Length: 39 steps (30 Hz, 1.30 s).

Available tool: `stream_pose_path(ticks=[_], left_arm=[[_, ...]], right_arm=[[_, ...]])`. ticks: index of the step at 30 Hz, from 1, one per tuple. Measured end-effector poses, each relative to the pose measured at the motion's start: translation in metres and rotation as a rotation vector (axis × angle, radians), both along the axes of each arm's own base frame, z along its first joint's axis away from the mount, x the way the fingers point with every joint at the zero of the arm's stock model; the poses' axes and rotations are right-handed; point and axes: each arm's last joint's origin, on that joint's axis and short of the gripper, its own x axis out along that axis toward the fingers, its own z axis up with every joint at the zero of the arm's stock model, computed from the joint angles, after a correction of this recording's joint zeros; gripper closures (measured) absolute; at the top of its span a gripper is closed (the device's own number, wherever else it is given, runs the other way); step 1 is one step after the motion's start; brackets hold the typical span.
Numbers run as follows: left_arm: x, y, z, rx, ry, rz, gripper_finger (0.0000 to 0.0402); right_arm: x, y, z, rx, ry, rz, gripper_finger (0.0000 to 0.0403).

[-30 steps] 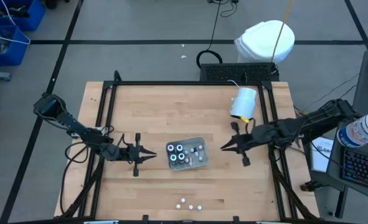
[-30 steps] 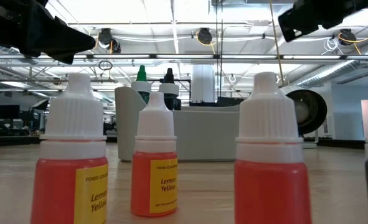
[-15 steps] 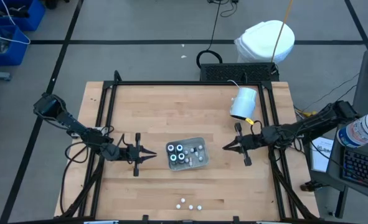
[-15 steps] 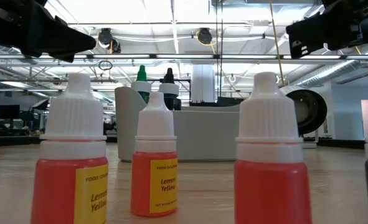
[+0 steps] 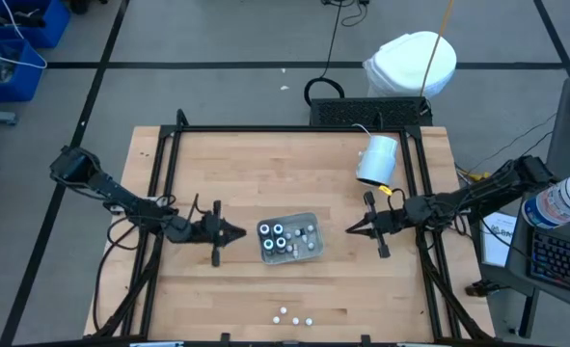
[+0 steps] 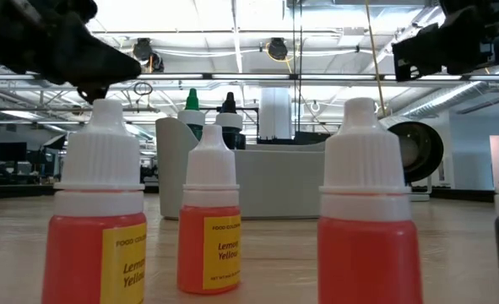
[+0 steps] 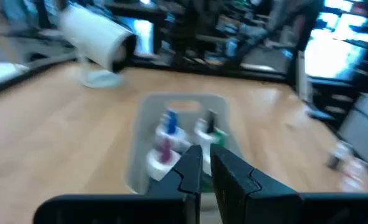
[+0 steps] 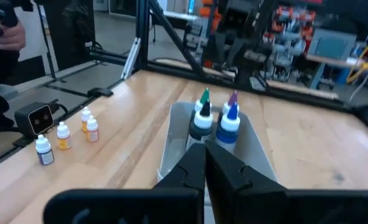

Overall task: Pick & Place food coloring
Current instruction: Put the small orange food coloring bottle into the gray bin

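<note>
The food coloring bottles point(image 5: 283, 239) stand upright in a grey tray point(image 5: 310, 218) at mid-table; green, purple and blue tips show in the right wrist view point(image 8: 216, 118). Several more small bottles point(image 5: 295, 316) stand near the front edge, and those close to the low camera are mostly red, with yellow point(image 6: 211, 219) labels. My left gripper point(image 5: 240, 231) hovers just left of the tray, shut and empty, pointing at it point(image 7: 205, 165). On the tray's other side my right gripper point(image 5: 350, 229) hovers shut and empty, also pointing at it point(image 8: 205, 163).
A white cylinder point(image 5: 378, 159) lies on its side at the far right of the table. Black frame rails point(image 5: 165, 183) run along the table's edges. A small black camera box point(image 8: 37, 118) sits by the front edge. Bare wood lies between the tray and the front bottles.
My right gripper has come down and tipped level, staying right of the tray. My left gripper has rolled about its own axis and swung slightly toward the tray. The tray and bottles have not moved.
</note>
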Motion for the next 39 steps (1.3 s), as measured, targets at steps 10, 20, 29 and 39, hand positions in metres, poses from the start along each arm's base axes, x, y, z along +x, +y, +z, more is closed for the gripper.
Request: stream_pose_path(ticks=[10,20,29,39], left_arm=[[-0.018,-0.029,0.000,0.020,-0.010,-0.059,0.0366],[0.021,-0.073,0.043,0.110,-0.031,-0.107,0.0367],[0.110,-0.146,0.045,0.207,0.325,-0.092,0.0367],[0.148,-0.202,0.035,0.018,0.484,-0.149,0.0338]], right_arm=[[-0.001,0.003,0.003,-0.032,-0.037,0.026,0.0402],[-0.001,0.003,0.003,-0.073,-0.044,0.030,0.0402],[-0.001,0.001,0.001,-0.142,-0.035,-0.042,0.0402],[-0.001,0.001,0.002,-0.123,-0.041,-0.041,0.0403]])
